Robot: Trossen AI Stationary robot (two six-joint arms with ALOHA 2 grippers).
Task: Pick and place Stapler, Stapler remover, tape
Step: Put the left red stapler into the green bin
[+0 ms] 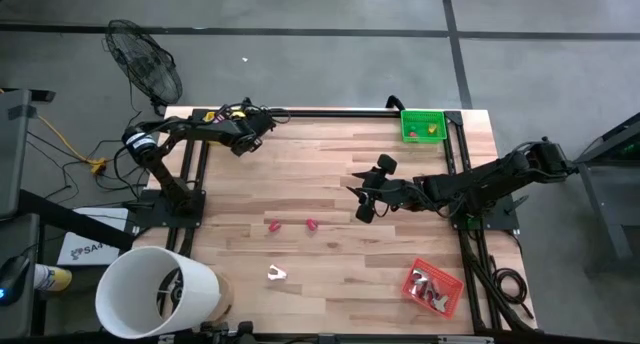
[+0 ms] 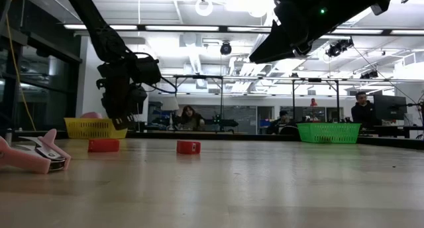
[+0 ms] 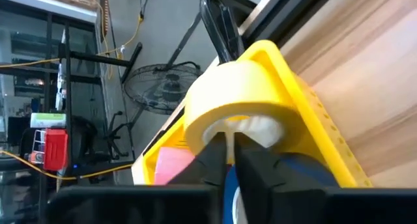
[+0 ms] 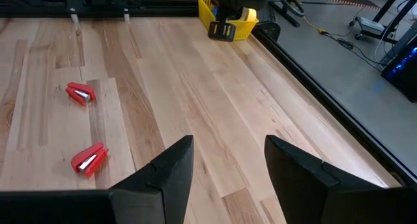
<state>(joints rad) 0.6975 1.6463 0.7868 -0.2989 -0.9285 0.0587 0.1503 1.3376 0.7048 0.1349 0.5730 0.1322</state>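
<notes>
Left tool [image 3: 229, 160] is pinched shut on the wall of the yellow tape roll [image 3: 236, 108], one finger inside the core and one outside, and it hangs over the yellow basket [image 3: 306, 113] at the far left corner of the counter [image 1: 330, 244]. Something pink and something blue already lie inside that basket, so the roll seems ready to be let go. To do this step well, I would judge that the roll should be brought fully inside the basket's rim and lowered close to the contents before the fingers part; released too near the rim, it could tip out and roll off across the wood. Once freed, lift straight up so the inner finger clears the core without dragging the roll. Right tool [image 4: 225, 162] waits with its fingers spread, hovering above the middle of the counter, with two red staple removers [image 4: 81, 92] lying near it on the boards. A pink stapler [image 2: 33, 156] rests near the front edge, a green basket [image 1: 422, 124] stands at the far right corner and a red basket [image 1: 433, 289] at the near right.
</notes>
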